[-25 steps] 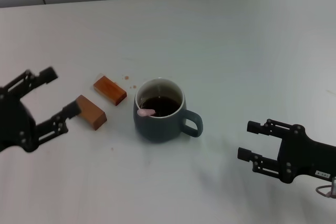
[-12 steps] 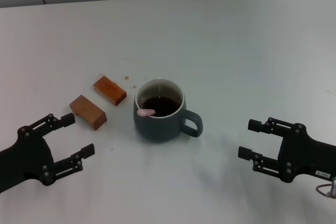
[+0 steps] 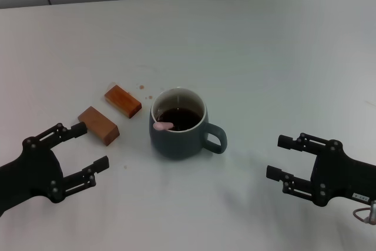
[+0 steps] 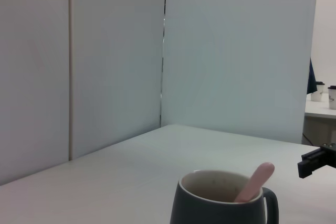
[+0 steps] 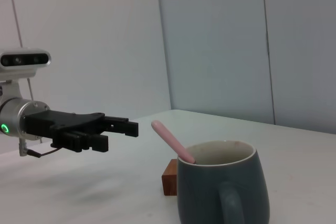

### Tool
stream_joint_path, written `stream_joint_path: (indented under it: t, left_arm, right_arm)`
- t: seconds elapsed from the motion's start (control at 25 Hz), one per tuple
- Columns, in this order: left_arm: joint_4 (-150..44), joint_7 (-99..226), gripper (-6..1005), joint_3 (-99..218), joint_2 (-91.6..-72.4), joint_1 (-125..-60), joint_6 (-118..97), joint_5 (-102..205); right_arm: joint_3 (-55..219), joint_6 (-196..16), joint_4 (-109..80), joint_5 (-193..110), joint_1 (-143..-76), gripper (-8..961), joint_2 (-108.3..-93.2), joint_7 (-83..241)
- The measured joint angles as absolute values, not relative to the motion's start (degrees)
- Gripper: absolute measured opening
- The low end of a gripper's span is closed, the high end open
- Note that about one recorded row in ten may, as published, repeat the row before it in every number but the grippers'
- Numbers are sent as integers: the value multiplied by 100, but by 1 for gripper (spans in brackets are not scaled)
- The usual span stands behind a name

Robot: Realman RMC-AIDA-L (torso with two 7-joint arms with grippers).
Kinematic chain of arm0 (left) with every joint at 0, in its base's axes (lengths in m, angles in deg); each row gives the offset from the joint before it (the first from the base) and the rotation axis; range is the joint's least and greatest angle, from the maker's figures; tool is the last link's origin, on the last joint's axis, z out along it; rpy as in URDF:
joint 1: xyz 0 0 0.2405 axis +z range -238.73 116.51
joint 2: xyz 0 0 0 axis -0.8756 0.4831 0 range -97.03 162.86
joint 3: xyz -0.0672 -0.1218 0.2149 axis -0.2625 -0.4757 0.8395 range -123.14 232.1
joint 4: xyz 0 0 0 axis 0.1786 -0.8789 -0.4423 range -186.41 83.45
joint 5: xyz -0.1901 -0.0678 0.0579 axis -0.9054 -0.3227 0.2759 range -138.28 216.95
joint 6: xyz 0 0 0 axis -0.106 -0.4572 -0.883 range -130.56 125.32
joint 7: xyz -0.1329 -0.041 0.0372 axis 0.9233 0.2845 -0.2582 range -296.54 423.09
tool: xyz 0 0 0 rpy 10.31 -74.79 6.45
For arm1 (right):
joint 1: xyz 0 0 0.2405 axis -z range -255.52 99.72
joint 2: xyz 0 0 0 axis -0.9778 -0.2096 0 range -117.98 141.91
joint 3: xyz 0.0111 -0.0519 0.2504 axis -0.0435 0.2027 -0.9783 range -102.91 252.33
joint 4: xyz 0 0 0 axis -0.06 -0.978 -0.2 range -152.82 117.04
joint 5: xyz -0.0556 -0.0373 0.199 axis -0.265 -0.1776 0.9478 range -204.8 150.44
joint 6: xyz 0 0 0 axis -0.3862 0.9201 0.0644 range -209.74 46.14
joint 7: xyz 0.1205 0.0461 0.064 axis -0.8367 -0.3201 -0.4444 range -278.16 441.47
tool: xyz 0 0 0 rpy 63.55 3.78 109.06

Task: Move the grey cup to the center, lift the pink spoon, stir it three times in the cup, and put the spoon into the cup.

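White tabletop (image 3: pixel 264 45) bears the dark grey-blue ceramic mug (image 3: pixel 176 139) centrally, pink-handled teaspoon (image 3: pixel 163 126) leaning inside toward the nearer left gripper (image 3: pixel 82 152); it and the right gripper (image 3: pixel 281 157) flank it, both spread, empty.

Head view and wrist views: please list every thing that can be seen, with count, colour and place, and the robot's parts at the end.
Table: one, white, under everything.
Cup: one, dark grey-blue with white inside, middle of the table, handle toward the robot's right, dark liquid inside.
Spoon: one, pink handle, standing in the cup and leaning on the rim on the robot's left side.
Wooden blocks: two, brown, on the table to the left of the cup, apart from it.
Left gripper: one, black, open, low at the near left, holding nothing.
Right gripper: one, black, open, low at the near right, holding nothing.
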State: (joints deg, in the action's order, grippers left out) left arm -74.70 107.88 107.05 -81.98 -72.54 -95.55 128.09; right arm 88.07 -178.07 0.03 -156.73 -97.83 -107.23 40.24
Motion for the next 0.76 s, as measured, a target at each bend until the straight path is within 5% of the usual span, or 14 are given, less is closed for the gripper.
stream_joint_path:
  t: [0.76]
  left_arm:
    - [-7459,10907,793,10892,-8266,-7442,-9767,13303]
  right_arm:
    - [8813,-17840,-2,-15673,-9767,671,-10721,4026]
